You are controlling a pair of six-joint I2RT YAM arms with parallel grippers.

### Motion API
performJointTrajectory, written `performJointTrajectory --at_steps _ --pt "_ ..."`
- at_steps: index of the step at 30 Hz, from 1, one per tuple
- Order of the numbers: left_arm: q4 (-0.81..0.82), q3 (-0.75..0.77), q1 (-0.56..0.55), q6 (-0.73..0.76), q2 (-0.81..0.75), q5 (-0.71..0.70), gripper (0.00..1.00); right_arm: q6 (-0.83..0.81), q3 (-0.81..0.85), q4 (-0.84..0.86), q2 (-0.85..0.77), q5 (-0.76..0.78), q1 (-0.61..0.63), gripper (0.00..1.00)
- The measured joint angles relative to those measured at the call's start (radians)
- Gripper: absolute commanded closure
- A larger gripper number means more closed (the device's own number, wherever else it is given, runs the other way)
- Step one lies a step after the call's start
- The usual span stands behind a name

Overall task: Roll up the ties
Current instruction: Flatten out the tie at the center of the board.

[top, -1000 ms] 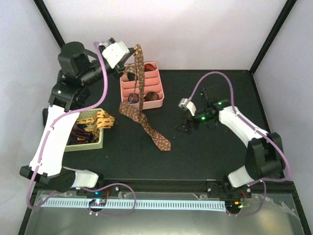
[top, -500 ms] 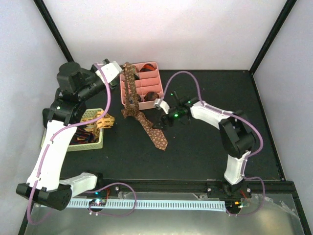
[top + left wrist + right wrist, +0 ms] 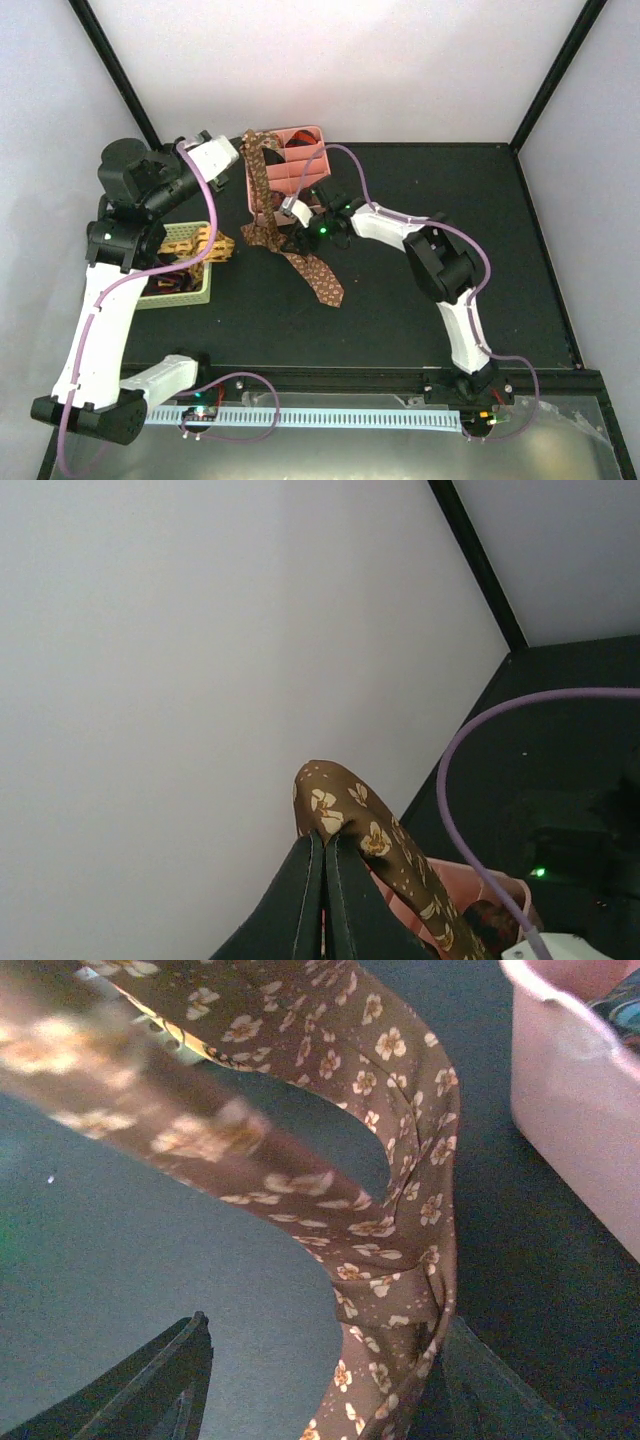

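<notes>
A brown tie with pale flowers (image 3: 262, 190) hangs from my left gripper (image 3: 247, 143), which is shut on its upper fold (image 3: 335, 805) above the table's back left. The tie's wide pointed end (image 3: 322, 280) lies on the black table. My right gripper (image 3: 285, 222) is open, its jaws wide apart around the hanging tie (image 3: 400, 1260) near the table; the fabric lies against the right finger (image 3: 480, 1390). Dark rolled ties (image 3: 300, 192) sit in the pink tray (image 3: 300, 140). More ties (image 3: 165, 275) lie in the pale woven basket (image 3: 195, 292).
The pink tray stands just behind the right gripper and shows at the right wrist view's top right (image 3: 570, 1090). The basket with yellow patterned fabric (image 3: 205, 245) sits at the left. A purple cable (image 3: 470, 780) crosses the left wrist view.
My right arm has swung far left across the table to the hanging tie. My left gripper has lowered and moved left with the tie.
</notes>
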Motion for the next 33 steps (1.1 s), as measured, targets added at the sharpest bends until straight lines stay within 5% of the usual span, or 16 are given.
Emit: performJointTrajectory --at_steps 6,18,20,23,24,33 --pt "-0.001 -0.027 0.017 0.024 -0.037 0.034 0.99 -0.039 0.073 -0.066 0.070 -0.003 0.007 0.31" --pt "0.000 -0.079 0.028 0.056 -0.108 0.071 0.99 -0.094 0.208 -0.179 0.175 -0.002 0.023 0.43" --pt "0.001 -0.082 0.028 0.060 -0.114 0.071 0.99 -0.109 0.227 -0.193 0.192 0.000 0.037 0.52" --pt "0.001 -0.093 0.028 0.065 -0.129 0.069 0.99 -0.126 0.246 -0.208 0.215 0.004 0.055 0.94" --pt "0.000 -0.097 0.028 0.067 -0.134 0.068 0.98 -0.130 0.250 -0.215 0.222 0.005 0.061 0.98" --pt "-0.027 -0.249 0.068 0.187 -0.244 -0.022 0.98 -0.269 0.249 -0.516 0.139 -0.066 -0.015 0.98"
